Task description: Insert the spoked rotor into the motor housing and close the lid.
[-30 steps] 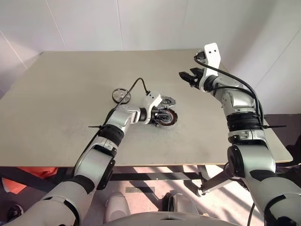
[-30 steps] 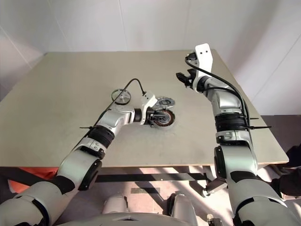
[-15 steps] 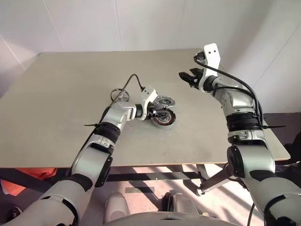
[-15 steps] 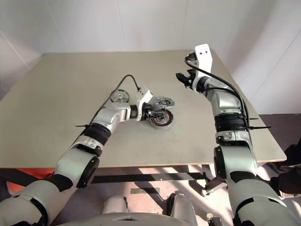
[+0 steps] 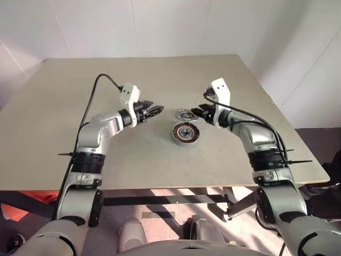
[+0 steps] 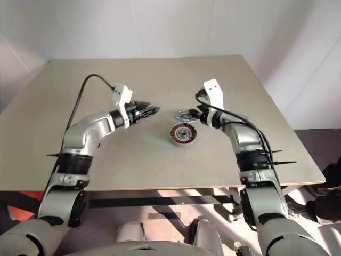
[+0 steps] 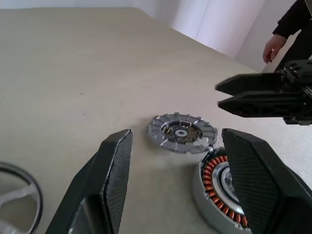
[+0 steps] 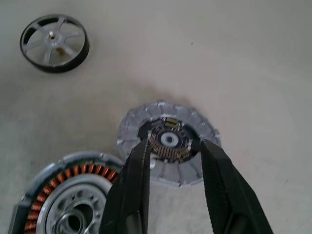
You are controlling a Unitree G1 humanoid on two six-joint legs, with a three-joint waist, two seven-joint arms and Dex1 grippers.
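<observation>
Spoked rotor lay flat on table, well apart from motor housing and lid. Housing stood open near table's middle, copper windings showing; lid lay flat, touching housing's far rim. Left gripper hung above table left of housing, fingers spread wide, nothing held. Right gripper hovered just over lid from right, fingers partly parted astride lid's dark centre; contact could not be told. Person's hand visible beyond table.
</observation>
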